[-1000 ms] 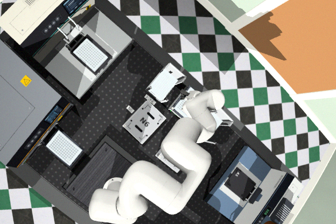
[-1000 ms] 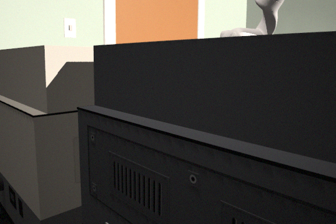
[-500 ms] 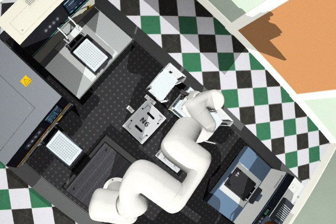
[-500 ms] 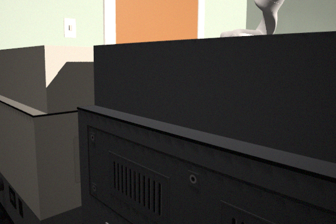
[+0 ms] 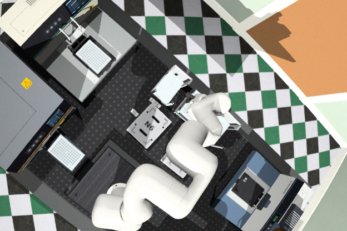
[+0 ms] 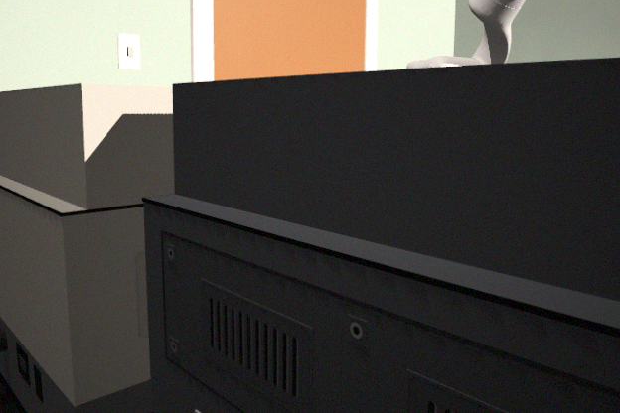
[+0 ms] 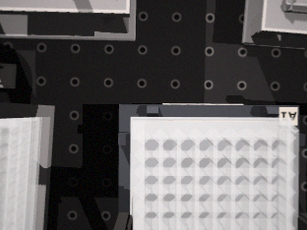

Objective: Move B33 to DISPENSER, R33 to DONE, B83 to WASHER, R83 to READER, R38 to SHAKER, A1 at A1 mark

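In the wrist view a white well plate (image 7: 214,172) fills the lower right, inside a dark nest frame with an A1 mark (image 7: 288,116) at its top right corner. No label on the plate can be read. My gripper (image 5: 192,102) is over this plate, hidden under the arm's wrist in the overhead view, where only a sliver of the plate (image 5: 183,108) shows. The fingers do not show in the wrist view; they are shut on the plate's sides. I cannot tell whether the plate is lifted off its nest.
The N6 nest (image 5: 149,125) is bare. A rack with a white plate (image 5: 170,85) stands beside my gripper. Two instruments each hold a plate (image 5: 93,56) (image 5: 65,152). The blue instrument's dark nest (image 5: 248,189) has no plate. The exterior view shows only housing backs and my arm (image 6: 506,3).
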`<state>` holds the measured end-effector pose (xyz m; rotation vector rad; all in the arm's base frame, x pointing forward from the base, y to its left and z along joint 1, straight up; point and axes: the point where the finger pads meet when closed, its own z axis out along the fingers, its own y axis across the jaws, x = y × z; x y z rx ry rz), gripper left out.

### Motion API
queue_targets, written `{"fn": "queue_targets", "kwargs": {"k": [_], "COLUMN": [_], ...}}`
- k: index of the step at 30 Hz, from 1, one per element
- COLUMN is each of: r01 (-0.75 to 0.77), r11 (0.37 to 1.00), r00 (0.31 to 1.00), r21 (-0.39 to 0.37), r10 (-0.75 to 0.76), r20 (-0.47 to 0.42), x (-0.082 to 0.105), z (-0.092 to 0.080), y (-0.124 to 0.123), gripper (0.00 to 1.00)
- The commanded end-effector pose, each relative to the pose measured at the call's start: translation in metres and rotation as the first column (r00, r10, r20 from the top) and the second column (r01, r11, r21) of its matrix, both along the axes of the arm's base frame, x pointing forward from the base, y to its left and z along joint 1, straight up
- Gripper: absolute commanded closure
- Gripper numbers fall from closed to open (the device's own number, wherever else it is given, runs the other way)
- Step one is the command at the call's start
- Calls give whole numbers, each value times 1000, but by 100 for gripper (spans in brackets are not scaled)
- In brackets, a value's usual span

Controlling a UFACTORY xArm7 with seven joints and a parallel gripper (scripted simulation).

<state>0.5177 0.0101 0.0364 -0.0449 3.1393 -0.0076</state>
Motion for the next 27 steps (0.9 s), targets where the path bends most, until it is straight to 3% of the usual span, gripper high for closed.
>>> {"fn": "queue_targets", "kwargs": {"k": [1, 11, 12, 27], "r01": [0, 0, 0, 0], "r11": [1000, 1000, 1000, 1000], "r00": [1000, 1000, 1000, 1000], "r21": [1, 0, 0, 1], "r10": [0, 0, 0, 0], "r20": [5, 5, 5, 5], "x": [2, 2, 2, 2], "z": [1, 1, 1, 1], "y": [0, 0, 0, 0], "gripper": [100, 100, 0, 0]}}
